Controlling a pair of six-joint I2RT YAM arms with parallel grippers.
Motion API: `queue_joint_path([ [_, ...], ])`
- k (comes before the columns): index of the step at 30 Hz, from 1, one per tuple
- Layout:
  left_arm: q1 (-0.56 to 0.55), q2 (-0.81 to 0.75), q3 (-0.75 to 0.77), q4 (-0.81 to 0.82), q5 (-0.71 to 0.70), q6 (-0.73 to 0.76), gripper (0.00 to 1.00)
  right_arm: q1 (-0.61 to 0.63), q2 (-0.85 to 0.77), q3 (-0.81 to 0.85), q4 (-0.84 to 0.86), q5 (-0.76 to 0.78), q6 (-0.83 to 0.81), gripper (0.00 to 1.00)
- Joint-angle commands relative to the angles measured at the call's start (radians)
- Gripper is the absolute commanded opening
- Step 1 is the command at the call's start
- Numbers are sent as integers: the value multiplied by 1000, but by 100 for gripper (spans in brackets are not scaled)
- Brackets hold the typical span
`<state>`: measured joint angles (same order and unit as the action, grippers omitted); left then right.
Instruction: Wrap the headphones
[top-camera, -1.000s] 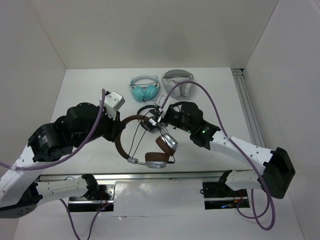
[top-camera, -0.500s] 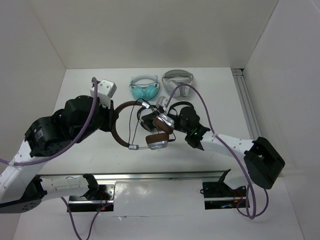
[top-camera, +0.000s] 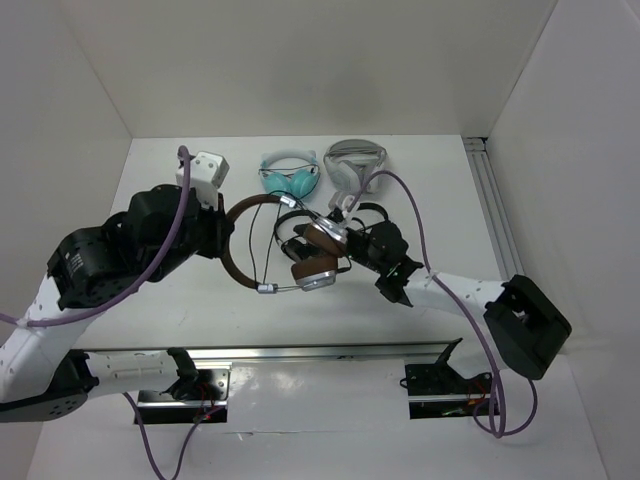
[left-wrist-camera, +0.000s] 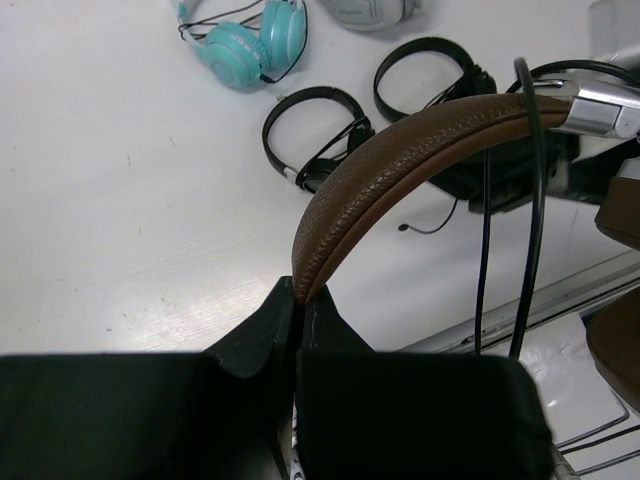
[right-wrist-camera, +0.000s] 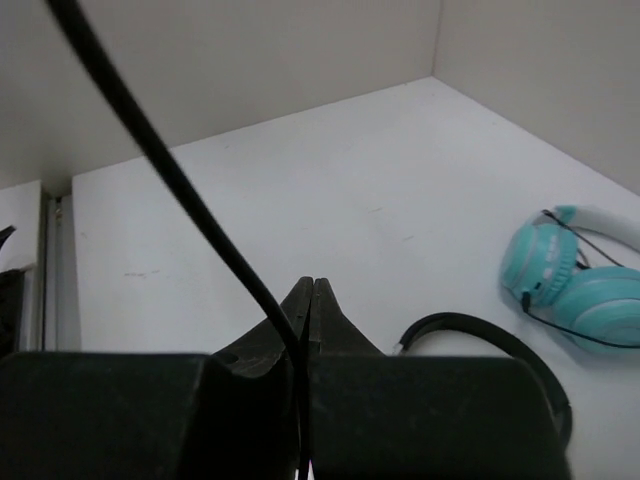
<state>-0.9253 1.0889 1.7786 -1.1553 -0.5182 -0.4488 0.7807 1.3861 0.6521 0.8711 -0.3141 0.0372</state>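
The headphones are held off the table: the brown leather headband (top-camera: 238, 262) curves left, and the brown-padded silver cups (top-camera: 316, 268) hang at the middle. My left gripper (top-camera: 226, 236) is shut on the headband; in the left wrist view the jaws (left-wrist-camera: 298, 290) pinch the leather band (left-wrist-camera: 400, 150). The thin black cable (left-wrist-camera: 530, 200) runs down beside the band. My right gripper (top-camera: 346, 222) is just right of the cups, shut on the cable (right-wrist-camera: 170, 170), which passes between its jaws (right-wrist-camera: 311, 285).
A teal pair (top-camera: 290, 178) and a white-grey pair (top-camera: 355, 160) lie at the back. Two small black pairs (left-wrist-camera: 315, 135) (left-wrist-camera: 425, 75) lie on the table under the held headphones. A metal rail (top-camera: 300, 350) runs along the near edge.
My left arm has carried the headphones a little toward the back of the table. The cups have moved up and closer to the right gripper. Both grips are unchanged.
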Motion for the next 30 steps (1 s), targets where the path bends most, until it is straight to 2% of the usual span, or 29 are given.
queue_joint_path([
  [1,-3,-33,-11,48,15,-30,0,-30,-50,21,22,102,3,0],
  [6,-3,-53,-11,39,4,-39,0,-58,-84,-9,9,187,3,0],
  [15,-3,-53,-31,8,23,-21,0,-213,-148,-19,-66,214,42,0],
  [18,-3,-53,-50,8,47,-21,0,-270,-148,-9,-86,132,63,0],
  [24,-3,-53,-50,19,47,-30,0,-279,-148,-20,-57,80,73,0],
  [30,-3,-73,-27,120,35,-60,0,-219,-79,-40,-1,-20,92,0],
])
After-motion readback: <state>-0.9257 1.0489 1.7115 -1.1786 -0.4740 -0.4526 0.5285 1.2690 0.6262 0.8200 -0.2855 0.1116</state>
